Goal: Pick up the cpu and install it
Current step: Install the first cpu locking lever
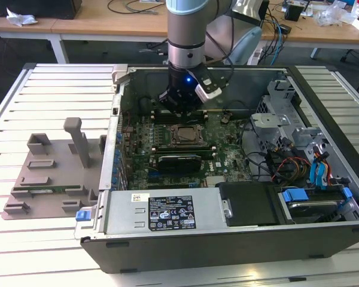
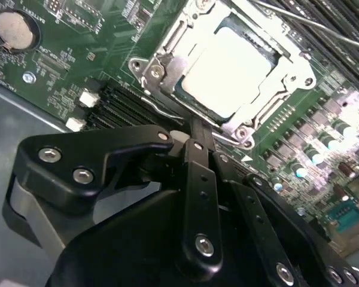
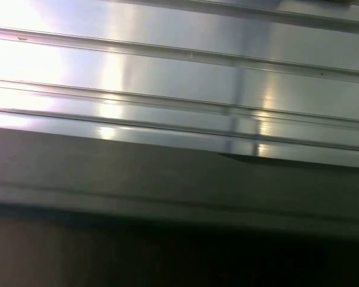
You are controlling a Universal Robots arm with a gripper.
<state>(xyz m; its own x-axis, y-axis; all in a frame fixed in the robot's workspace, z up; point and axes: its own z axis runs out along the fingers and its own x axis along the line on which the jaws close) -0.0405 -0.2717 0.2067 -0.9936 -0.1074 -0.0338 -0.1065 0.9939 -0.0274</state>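
The open computer case (image 1: 227,227) lay on the slatted desk (image 1: 54,101), and the arm reached down into it. The gripper (image 1: 180,106) hung just above the motherboard (image 1: 227,152), near the far edge of the socket frame (image 1: 184,136). In the second wrist view the gripper (image 2: 188,133) was pressed together, its black fingers (image 2: 198,149) meeting at a point with nothing between them, just beside the socket frame's (image 2: 161,69) near edge. The cpu (image 2: 227,72) sat inside that frame, its pale metal top bright under the light, with the frame's metal bracket around it. A round coin battery (image 2: 13,30) sat on the board well apart from the socket frame. Outside the case, well apart from the socket frame on the exterior view's left, a grey plastic holder tray (image 1: 54,173) rested on the desk.
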